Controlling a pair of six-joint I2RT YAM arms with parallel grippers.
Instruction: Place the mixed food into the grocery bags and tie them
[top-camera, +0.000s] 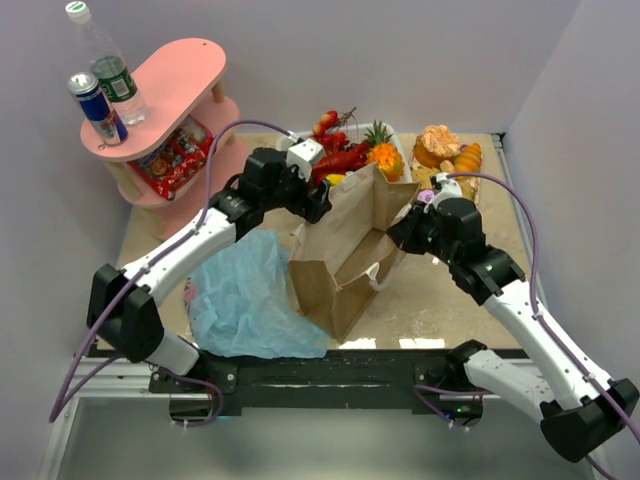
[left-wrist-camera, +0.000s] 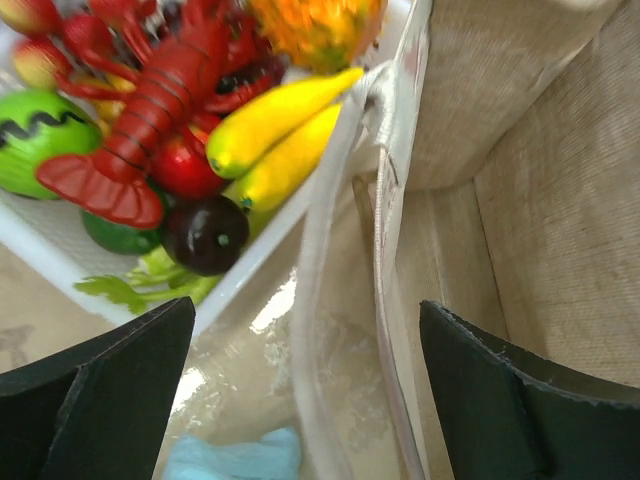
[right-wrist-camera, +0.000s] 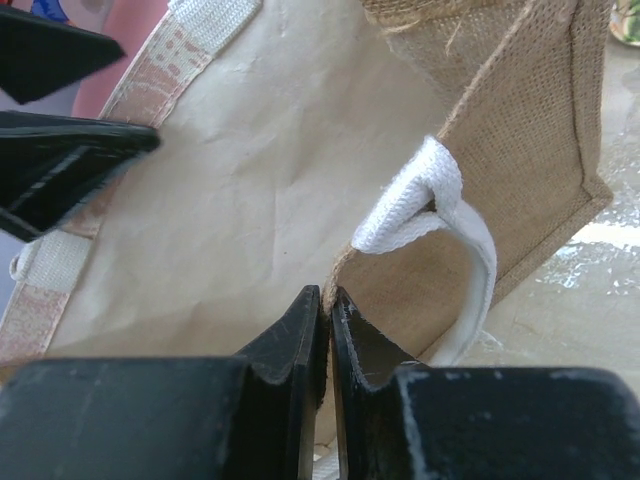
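two arms tend the mouth of the stiff brown burlap bag (top-camera: 345, 255), which sits tilted mid-table. the right gripper (right-wrist-camera: 328, 297) is pressed together on the bag's rim, just beside a white webbing handle (right-wrist-camera: 450, 215). the left gripper (left-wrist-camera: 307, 305) is spread wide and holds nothing, over the other handle and next to the white plastic basket (left-wrist-camera: 255, 255) of toy food, a red lobster (left-wrist-camera: 150, 100) and yellow bananas (left-wrist-camera: 270, 130) among it. to do this well, i judge, hold the right pinch steady so the mouth gapes, then send the left for one piece. the thin light-blue plastic bag (top-camera: 240, 295) lies crumpled to the left. the tan tabletop (top-camera: 430, 300) looks scuffed; a pink two-tier shelf (top-camera: 170, 80) stands far left, against pale lilac walls.
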